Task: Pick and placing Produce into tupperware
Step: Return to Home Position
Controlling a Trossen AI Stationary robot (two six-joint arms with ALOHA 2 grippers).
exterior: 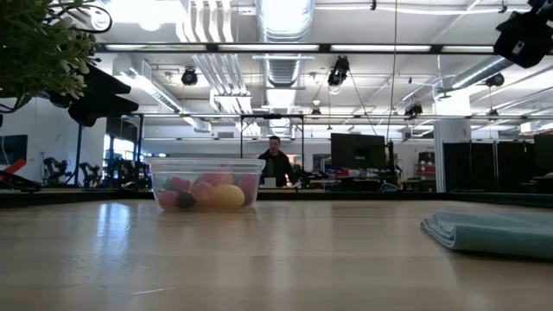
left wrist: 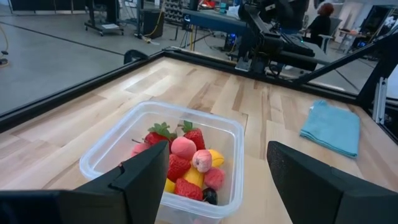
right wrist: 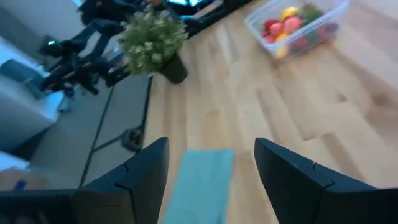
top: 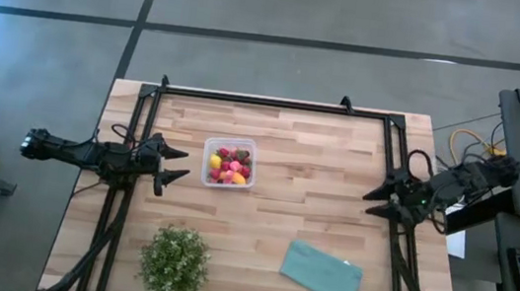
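Note:
The clear square tupperware (top: 229, 162) stands on the wooden table, a little left of its middle and toward the far side. Inside it lie red and pink strawberry-like fruits and yellow pieces of produce (left wrist: 186, 163). My left gripper (top: 178, 165) is open at the table's left edge, its fingers pointing at the tupperware from a short way off. My right gripper (top: 374, 201) is open at the right edge and holds nothing. In the low view the tupperware (exterior: 207, 183) shows with the fruit behind its wall.
A green leafy potted plant (top: 174, 263) stands near the front left. A folded teal cloth (top: 323, 272) lies at the front right. Black frame rails (top: 275, 101) run along the far edge and both sides. A person (exterior: 276, 164) stands in the room behind the table.

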